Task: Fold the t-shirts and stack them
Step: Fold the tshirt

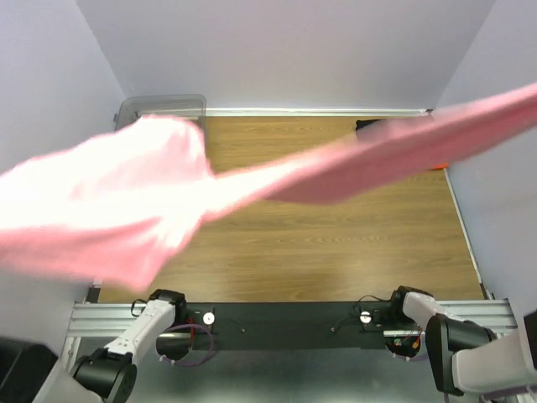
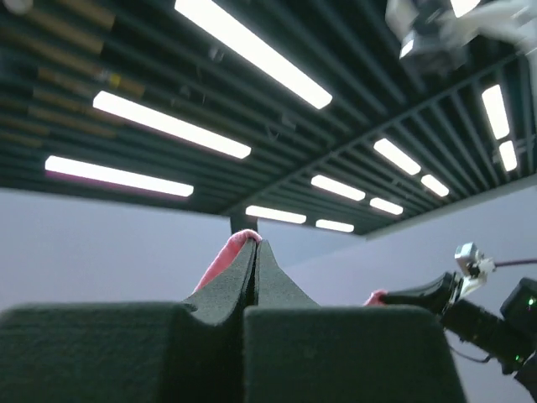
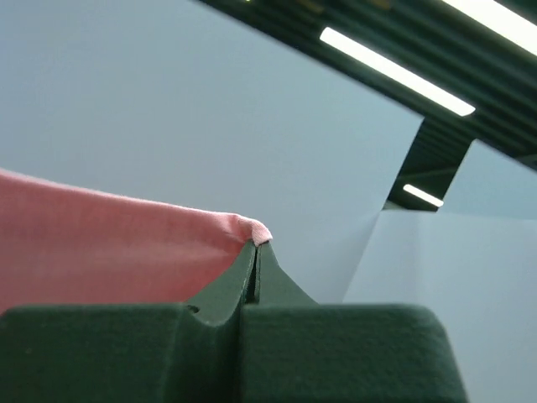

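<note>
Left gripper [image 2: 254, 252] has its dark fingers pressed together, with a ridge of the salmon-pink t-shirt [image 2: 228, 252] pinched between the tips. Its wrist view looks upward toward the strip ceiling lights [image 2: 252, 54]. Right gripper [image 3: 255, 248] is likewise clamped on an edge of the same cloth, which runs off taut to the left in its wrist view, against a pale wall [image 3: 210, 109].

From above, the t-shirt hangs clear of the bench [image 1: 336, 243], stretched between the two arms. It is close under the camera and blurred: a wide bunched mass over the left edge of the bench, narrowing into a band that slants up past the far right corner. Neither gripper can be made out in that view.

At the far left corner stands the clear plastic bin [image 1: 164, 105]. Near the far right corner, slivers of the black t-shirt [image 1: 372, 126] and the orange t-shirt [image 1: 437, 166] show from behind the pink band; how they lie cannot be told.
</note>
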`<action>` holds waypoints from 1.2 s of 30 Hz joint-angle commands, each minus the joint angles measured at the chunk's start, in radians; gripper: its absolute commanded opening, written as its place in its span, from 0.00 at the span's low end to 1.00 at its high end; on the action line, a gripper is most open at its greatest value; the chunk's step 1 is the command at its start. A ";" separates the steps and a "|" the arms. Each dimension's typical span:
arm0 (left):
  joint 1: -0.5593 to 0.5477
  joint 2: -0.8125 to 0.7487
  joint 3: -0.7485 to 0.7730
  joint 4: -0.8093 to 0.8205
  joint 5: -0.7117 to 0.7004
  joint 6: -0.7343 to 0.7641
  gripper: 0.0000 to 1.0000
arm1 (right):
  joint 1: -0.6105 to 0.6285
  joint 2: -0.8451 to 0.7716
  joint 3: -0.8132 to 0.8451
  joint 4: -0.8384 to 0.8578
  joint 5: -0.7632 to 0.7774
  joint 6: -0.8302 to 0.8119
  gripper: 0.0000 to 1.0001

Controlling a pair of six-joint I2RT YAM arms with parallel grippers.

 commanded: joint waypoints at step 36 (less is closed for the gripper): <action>-0.062 0.168 -0.091 -0.430 -0.144 0.002 0.00 | 0.031 -0.055 -0.344 -0.014 -0.031 0.051 0.01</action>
